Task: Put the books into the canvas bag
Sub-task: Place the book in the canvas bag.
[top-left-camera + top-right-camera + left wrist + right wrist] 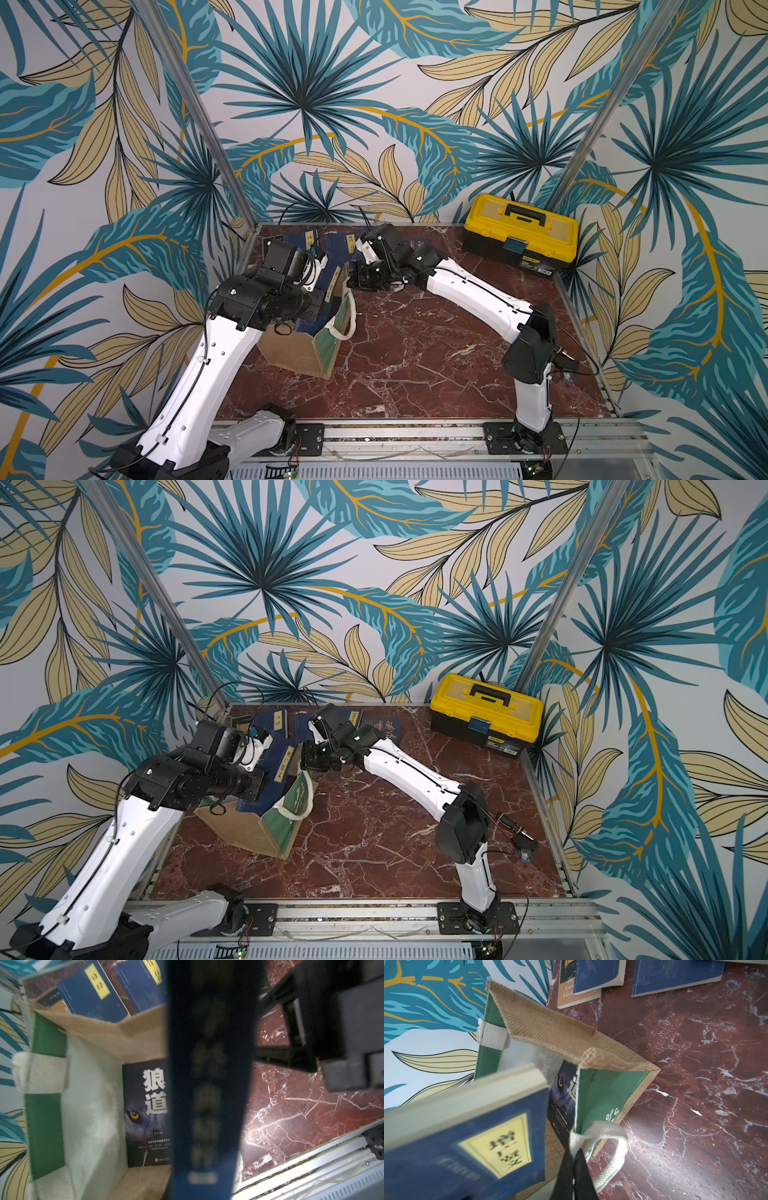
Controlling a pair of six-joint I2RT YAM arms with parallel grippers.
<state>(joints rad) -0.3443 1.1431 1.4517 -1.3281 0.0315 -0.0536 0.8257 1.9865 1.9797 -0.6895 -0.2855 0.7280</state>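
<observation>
Both top views show the canvas bag (299, 351) standing open at the left of the marble table (415, 353). The left gripper (316, 276) is clamped on a tilted navy book (277, 766) with a yellow label, whose lower end is inside the bag's mouth, while the right gripper (358, 283) is at the bag's rim and more navy books (309, 240) lie flat behind. Left wrist view: the held book's blurred spine fills the middle, and a dark wolf-cover book (145, 1115) sits deep inside the bag. Right wrist view: the right gripper's jaws are pinched together on the white handle (612, 1132) where it meets the green side panel (602, 1095).
</observation>
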